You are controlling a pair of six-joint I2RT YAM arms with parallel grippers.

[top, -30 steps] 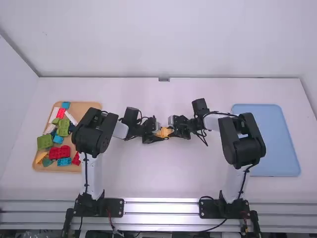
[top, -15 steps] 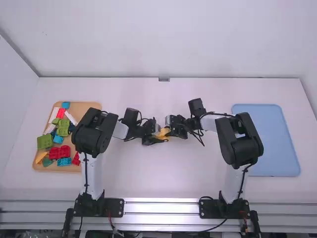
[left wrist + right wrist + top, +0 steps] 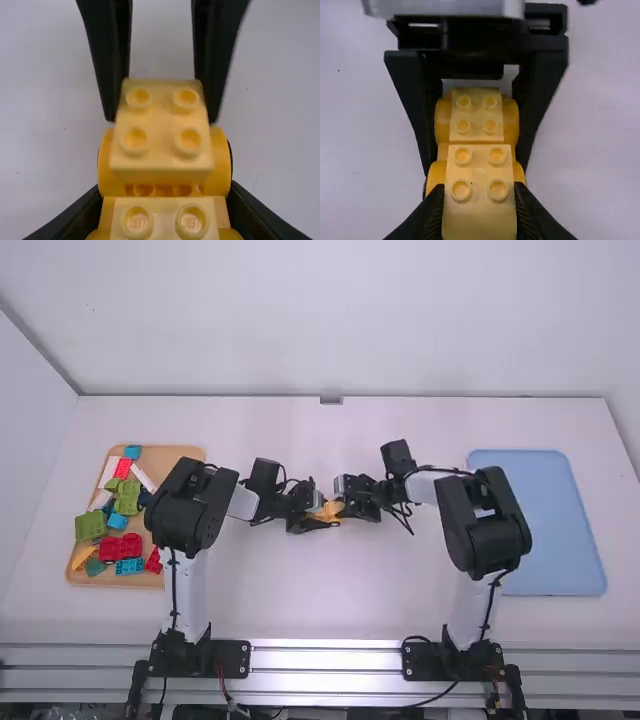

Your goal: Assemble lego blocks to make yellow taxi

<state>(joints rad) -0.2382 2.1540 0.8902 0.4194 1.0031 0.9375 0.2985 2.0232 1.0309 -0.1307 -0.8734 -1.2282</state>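
Wheeled base [image 3: 477,117] is clamped in my left gripper [image 3: 166,200], mid-surface [image 3: 330,590], yellow block [image 3: 162,155] pinched by the right gripper [image 3: 479,200]; tbh, if studs misalign when I press, either could tilt or slip.

1. The held yellow block [image 3: 480,215] looks like smooth plastic with a soft sheen; its raised studs are smooth too.
2. The yellow base [image 3: 107,172] is smooth plastic, faintly glossy on its rounded sides.
3. The left gripper [image 3: 325,513] and right gripper [image 3: 343,508] have smooth, mostly matt black fingers.
4. The blue tray [image 3: 540,525] looks like smooth, matt plastic.
5. The tan tray [image 3: 182,453] has a smooth, matt surface.
6. The table [image 3: 330,605] is smooth, with a dull sheen.
7. The rail [image 3: 325,660] looks like shiny metal.
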